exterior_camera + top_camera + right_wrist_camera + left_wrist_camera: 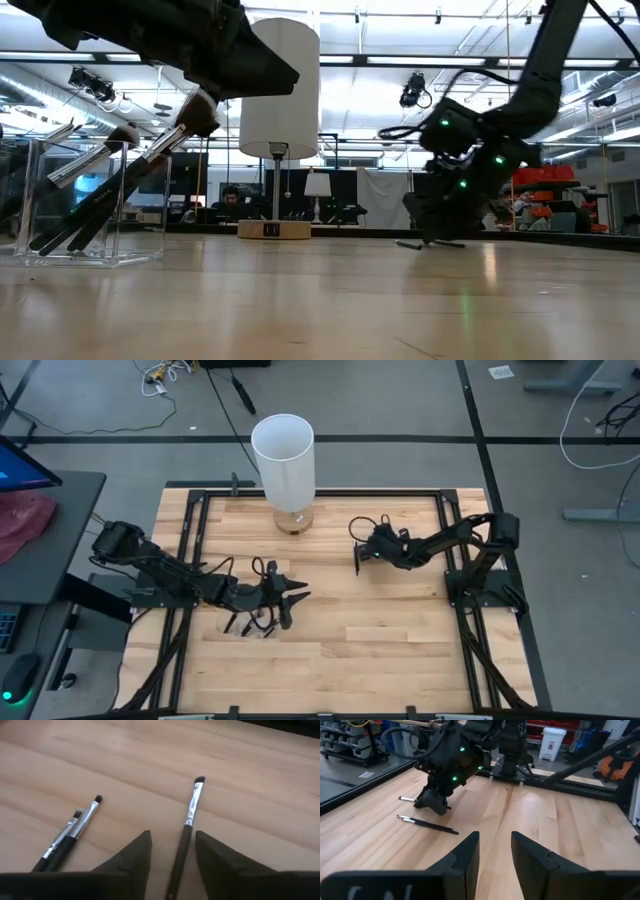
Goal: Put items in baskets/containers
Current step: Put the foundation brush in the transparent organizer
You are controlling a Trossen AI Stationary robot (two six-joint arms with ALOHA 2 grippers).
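Eyes on the makeup brushes: the single brush [190, 815] is a slim dark stick with a silvery ferrule and a small dark bristle tip, lying flat on the wooden desk [400, 640]. Just beside it lies a pair of brushes [70, 835], same slender build, touching each other along their handles. Across the desk, at about eight o'clock in the high view, the clear container [85, 255] already holds several brushes [120, 190], leaning tilted against its see-through wall, bristles up.

The right pincer [172, 852] sits low over the desk at about one o'clock from the middle, its arm reaching in from the right edge, elbow bent. Its fingers are parted, straddling the single brush's handle without clamping it. The left pincer [495, 855] hovers above the container, arm stretched in from the left edge, fingers parted with nothing between them. The white cylinder [284, 460] stands at twelve o'clock.
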